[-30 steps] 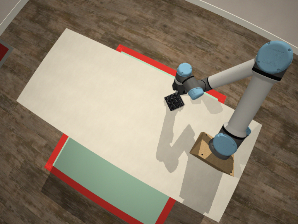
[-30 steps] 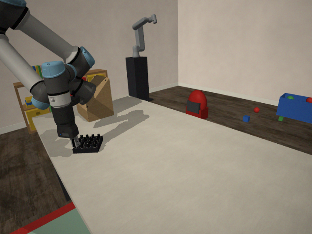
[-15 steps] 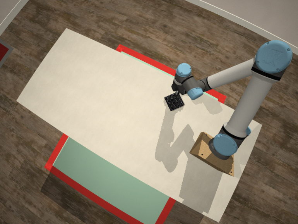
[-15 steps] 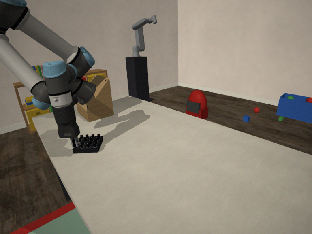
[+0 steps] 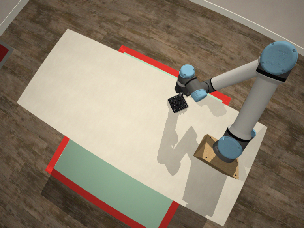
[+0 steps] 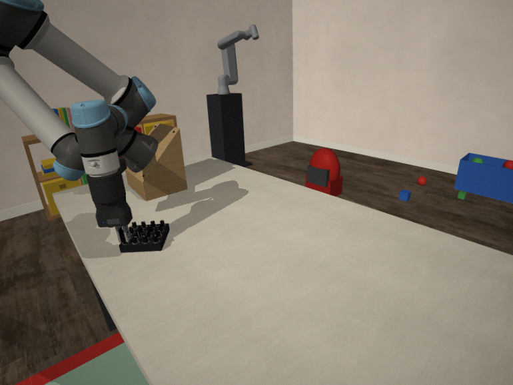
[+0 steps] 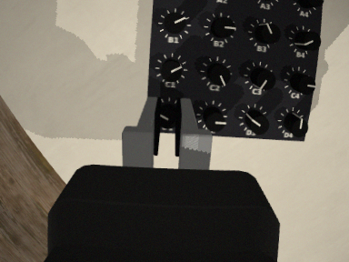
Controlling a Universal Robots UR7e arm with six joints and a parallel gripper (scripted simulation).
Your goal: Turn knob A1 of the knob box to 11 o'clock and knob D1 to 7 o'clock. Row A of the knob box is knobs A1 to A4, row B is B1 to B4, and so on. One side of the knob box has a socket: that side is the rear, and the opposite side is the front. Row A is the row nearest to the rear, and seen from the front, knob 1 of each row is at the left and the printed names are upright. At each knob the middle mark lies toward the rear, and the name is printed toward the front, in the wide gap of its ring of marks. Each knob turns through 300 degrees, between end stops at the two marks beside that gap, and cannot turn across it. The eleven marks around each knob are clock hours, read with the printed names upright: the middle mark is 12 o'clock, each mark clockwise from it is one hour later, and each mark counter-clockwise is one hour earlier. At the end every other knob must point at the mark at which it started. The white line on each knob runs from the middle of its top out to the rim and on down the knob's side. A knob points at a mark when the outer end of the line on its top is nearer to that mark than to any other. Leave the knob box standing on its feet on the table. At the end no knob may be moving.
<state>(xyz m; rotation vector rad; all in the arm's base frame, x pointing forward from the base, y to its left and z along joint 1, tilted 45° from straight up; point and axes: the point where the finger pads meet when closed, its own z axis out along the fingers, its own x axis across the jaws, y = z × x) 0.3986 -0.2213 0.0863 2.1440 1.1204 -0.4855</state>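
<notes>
The black knob box (image 5: 177,103) stands on its feet on the table near the far edge; it also shows in the exterior view (image 6: 144,236). In the wrist view the knob box (image 7: 233,50) has row A at the top and row D at the bottom. My gripper (image 7: 168,115) points straight down and is shut on knob D1 (image 7: 167,115), the bottom left knob. The fingers leave D1's white line in view. The gripper also shows in the top and exterior views (image 5: 179,94) (image 6: 121,236).
The arm's wooden base (image 5: 216,157) stands on the table behind the box. The table edge (image 6: 82,256) runs close to the box's left side. A second grey arm on a black pedestal (image 6: 225,124) and toys stand on the floor, off the table.
</notes>
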